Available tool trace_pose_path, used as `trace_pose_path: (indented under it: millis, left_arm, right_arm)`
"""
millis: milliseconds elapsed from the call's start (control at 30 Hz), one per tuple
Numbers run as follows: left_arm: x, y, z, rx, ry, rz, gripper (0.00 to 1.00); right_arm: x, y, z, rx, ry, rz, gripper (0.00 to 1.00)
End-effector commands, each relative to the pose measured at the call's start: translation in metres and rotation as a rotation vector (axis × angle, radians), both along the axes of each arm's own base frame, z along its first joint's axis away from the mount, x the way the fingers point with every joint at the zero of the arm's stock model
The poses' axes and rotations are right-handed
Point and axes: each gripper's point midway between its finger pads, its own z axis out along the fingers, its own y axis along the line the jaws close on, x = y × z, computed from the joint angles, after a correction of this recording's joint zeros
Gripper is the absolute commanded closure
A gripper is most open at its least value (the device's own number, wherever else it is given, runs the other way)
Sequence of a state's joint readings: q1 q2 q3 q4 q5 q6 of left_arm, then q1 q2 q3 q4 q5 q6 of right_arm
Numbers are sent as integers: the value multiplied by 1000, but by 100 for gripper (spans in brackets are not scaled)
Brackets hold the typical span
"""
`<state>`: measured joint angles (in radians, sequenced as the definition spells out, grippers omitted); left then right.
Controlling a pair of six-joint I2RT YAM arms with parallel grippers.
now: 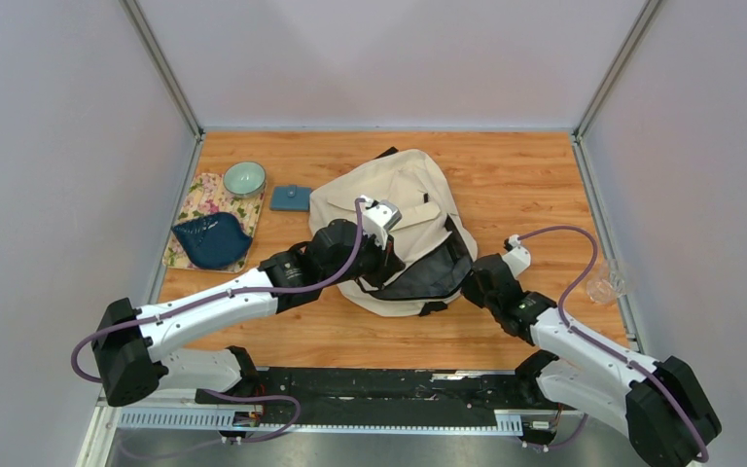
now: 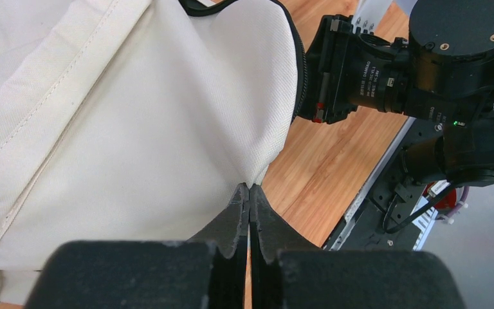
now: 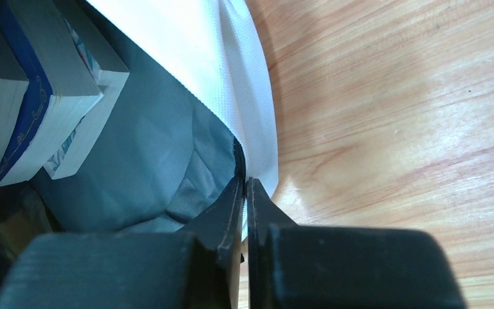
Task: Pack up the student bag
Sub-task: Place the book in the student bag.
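Note:
The cream-beige student bag (image 1: 404, 199) lies in the middle of the table, its main opening facing the arms and showing dark lining (image 1: 433, 272). My left gripper (image 1: 381, 275) is shut on the bag's fabric edge (image 2: 257, 174) at the near left of the opening, lifting it. My right gripper (image 1: 474, 275) is shut on the zipper edge of the bag (image 3: 239, 158) at the right of the opening. In the right wrist view several books (image 3: 38, 96) stand inside on the grey lining (image 3: 148, 154).
A small blue pouch (image 1: 291, 198) lies left of the bag. A floral mat (image 1: 199, 204) at the far left holds a green bowl (image 1: 243, 178) and a dark blue dish (image 1: 212, 240). A clear cup (image 1: 605, 285) stands at the right edge.

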<state>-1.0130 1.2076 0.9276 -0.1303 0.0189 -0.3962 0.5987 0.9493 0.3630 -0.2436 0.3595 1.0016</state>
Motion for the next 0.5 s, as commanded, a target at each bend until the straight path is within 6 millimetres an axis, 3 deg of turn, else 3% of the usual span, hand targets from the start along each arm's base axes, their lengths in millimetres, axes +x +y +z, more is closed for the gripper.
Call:
trace_pose_path:
  millis: [0, 300, 467]
  left_arm:
    - [-7, -13, 25, -85, -12, -52, 100]
    - [-6, -12, 21, -75, -14, -42, 100]
    - [-4, -12, 7, -45, -10, -40, 100]
  right_arm:
    - [11, 1, 22, 13, -66, -2, 99]
    - [-3, 0, 34, 65, -81, 16, 100]
    - [-14, 0, 39, 109, -84, 26, 100]
